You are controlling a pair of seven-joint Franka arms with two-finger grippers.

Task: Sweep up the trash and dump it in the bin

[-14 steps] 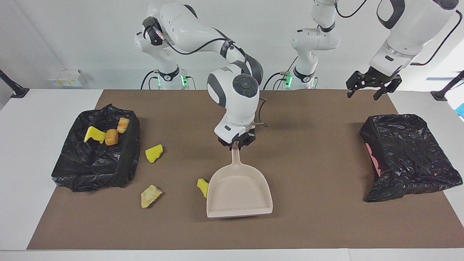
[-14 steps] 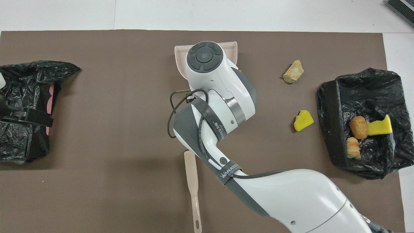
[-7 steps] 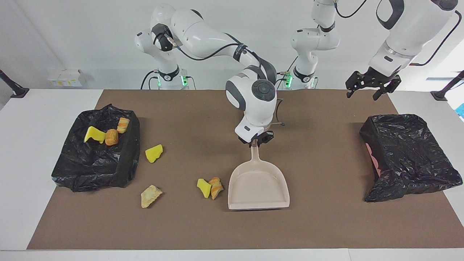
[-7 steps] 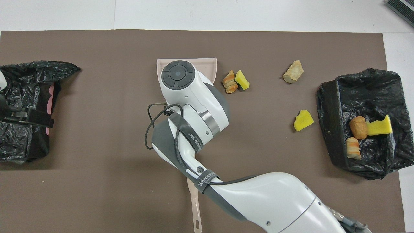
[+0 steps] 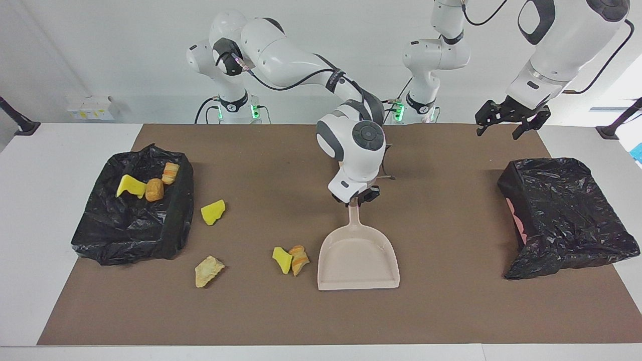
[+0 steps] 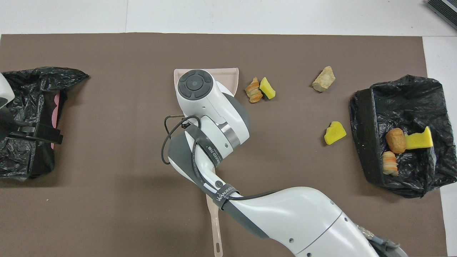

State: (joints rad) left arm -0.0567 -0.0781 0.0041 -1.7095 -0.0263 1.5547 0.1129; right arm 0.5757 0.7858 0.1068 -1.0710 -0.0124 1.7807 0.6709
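The beige dustpan [image 5: 358, 260] lies flat on the brown mat, its handle pointing toward the robots. My right gripper [image 5: 357, 198] is at the end of that handle. Beside the pan, on the right arm's side, lie a yellow sponge chunk [image 5: 282, 259] and an orange bread piece [image 5: 299, 259]. Two more scraps, one tan [image 5: 208, 271] and one yellow [image 5: 213, 211], lie closer to the black-lined bin [image 5: 170, 235]. Three scraps [image 6: 395, 140] rest inside it. My left gripper [image 5: 506, 129] hangs open in the air, at the left arm's end of the table.
A second black bag [image 5: 567, 215] with something pink inside sits at the left arm's end. A thin beige long-handled tool [image 6: 215, 228] lies on the mat close to the robots, partly under my right arm. The mat [image 5: 451, 311] ends at white table edges.
My right arm lowered the dustpan toward the left arm's end, uncovering the orange piece beside the yellow chunk. In the last half second it hardly moved. The left gripper shifted slightly.
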